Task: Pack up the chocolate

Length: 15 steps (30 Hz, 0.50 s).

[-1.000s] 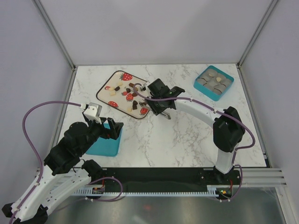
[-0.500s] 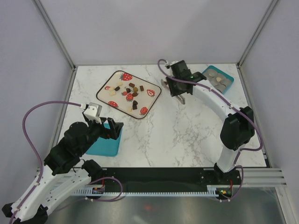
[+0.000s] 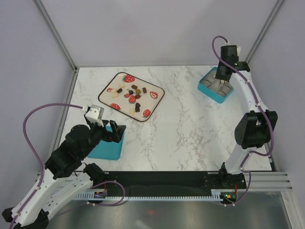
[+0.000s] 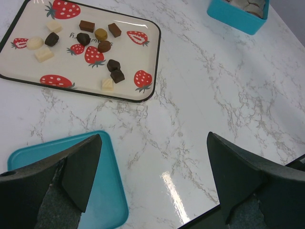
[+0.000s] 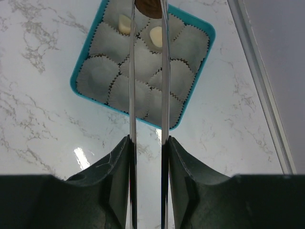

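Note:
Several small chocolates (image 3: 131, 93), dark brown, light brown and cream, lie on a strawberry-print tray (image 3: 143, 103); they also show in the left wrist view (image 4: 104, 46). My right gripper (image 3: 222, 80) hangs over the teal box (image 3: 209, 94) at the back right. Its thin metal fingers (image 5: 132, 57) are shut on a brown chocolate (image 5: 148, 3) above the box's far cups. Two cream pieces (image 5: 156, 36) sit in paper cups (image 5: 97, 76) in the box. My left gripper (image 4: 152, 176) is open and empty above a teal lid (image 4: 102, 191).
The teal lid (image 3: 107, 148) lies at the front left under my left gripper (image 3: 116, 130). The box sits close to the right frame rail (image 5: 259, 86). Bare marble lies between tray and box (image 4: 214, 86).
My right arm has swung from the strawberry tray to the right and back, and now hangs over the teal box. The left arm has not moved.

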Available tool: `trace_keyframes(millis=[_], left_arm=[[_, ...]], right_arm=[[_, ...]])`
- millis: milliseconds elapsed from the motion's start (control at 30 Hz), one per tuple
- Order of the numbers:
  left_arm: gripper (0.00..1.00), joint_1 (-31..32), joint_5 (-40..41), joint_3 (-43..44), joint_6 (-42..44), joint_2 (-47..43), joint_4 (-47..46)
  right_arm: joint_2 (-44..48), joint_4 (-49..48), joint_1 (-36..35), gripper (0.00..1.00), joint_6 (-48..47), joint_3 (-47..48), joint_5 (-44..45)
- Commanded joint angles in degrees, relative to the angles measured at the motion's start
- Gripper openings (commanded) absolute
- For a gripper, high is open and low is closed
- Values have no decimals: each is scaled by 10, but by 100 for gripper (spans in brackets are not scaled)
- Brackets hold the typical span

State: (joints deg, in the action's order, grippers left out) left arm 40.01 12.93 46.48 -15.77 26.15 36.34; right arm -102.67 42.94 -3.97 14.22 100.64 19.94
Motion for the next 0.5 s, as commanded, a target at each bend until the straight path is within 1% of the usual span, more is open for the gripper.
trace_keyframes(millis=[0, 100, 200, 233, 367, 467], left_arm=[[100, 2, -4, -4, 21, 0, -10], [100, 2, -4, -4, 21, 0, -10], [100, 2, -4, -4, 21, 0, -10], [100, 2, -4, -4, 21, 1, -11], [100, 2, -6, -4, 21, 3, -11], [100, 2, -5, -4, 21, 5, -12]], right_arm=[[-24, 10, 18, 41, 20, 32, 16], [-35, 11, 29, 41, 21, 26, 31], [-45, 10, 36, 42, 21, 18, 26], [-48, 10, 53, 42, 20, 17, 24], [-55, -20, 58, 42, 18, 3, 14], [-70, -19, 58, 42, 21, 6, 27]])
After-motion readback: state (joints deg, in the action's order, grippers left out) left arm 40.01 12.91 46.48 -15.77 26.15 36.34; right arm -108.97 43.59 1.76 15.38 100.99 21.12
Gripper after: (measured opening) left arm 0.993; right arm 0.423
